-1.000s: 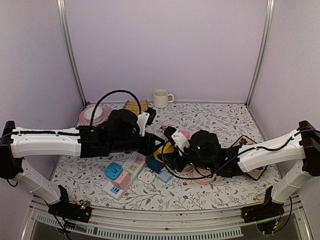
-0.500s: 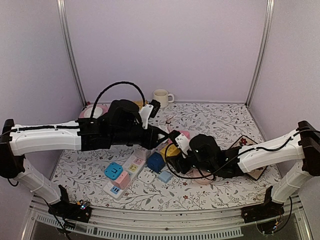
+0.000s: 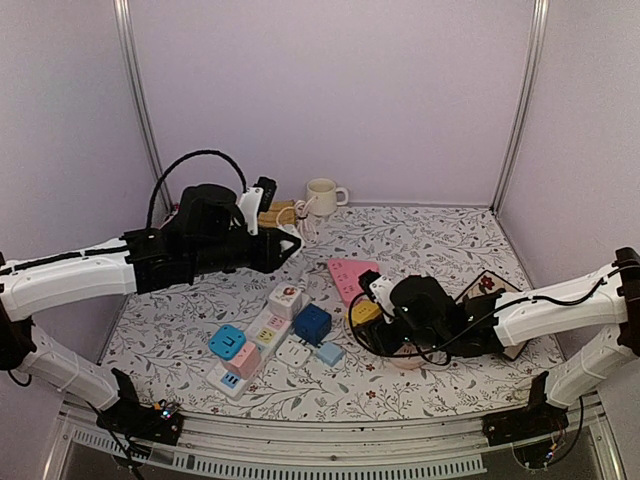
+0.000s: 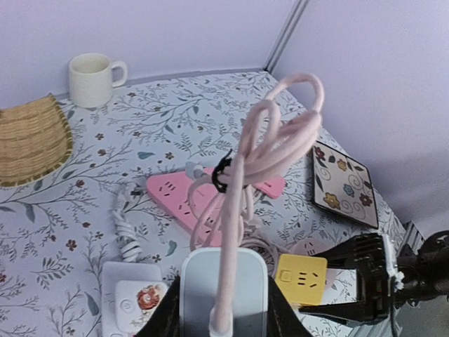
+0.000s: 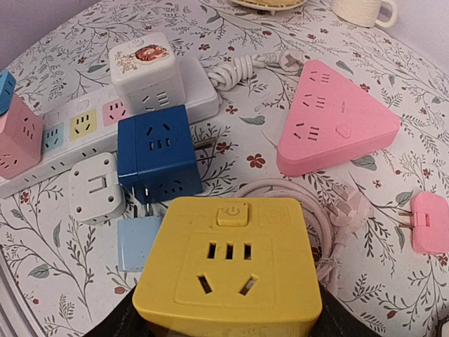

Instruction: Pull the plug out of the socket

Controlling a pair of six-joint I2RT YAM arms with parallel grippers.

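Walls (image 3: 330, 90): plain pale lilac panels at the back and on both sides.
Posts (image 3: 143, 110): slim metal uprights, one in each back corner.
Table (image 3: 440, 240): covered by a white cloth printed with grey leaves and small red flowers.
Rail (image 3: 350, 433): pale metal, running along the near edge.
Light: soft and even, with faint shadows.

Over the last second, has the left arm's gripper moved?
Yes. The left gripper has pulled back from the yellow socket in the right gripper, up and to the left, holding the plug.
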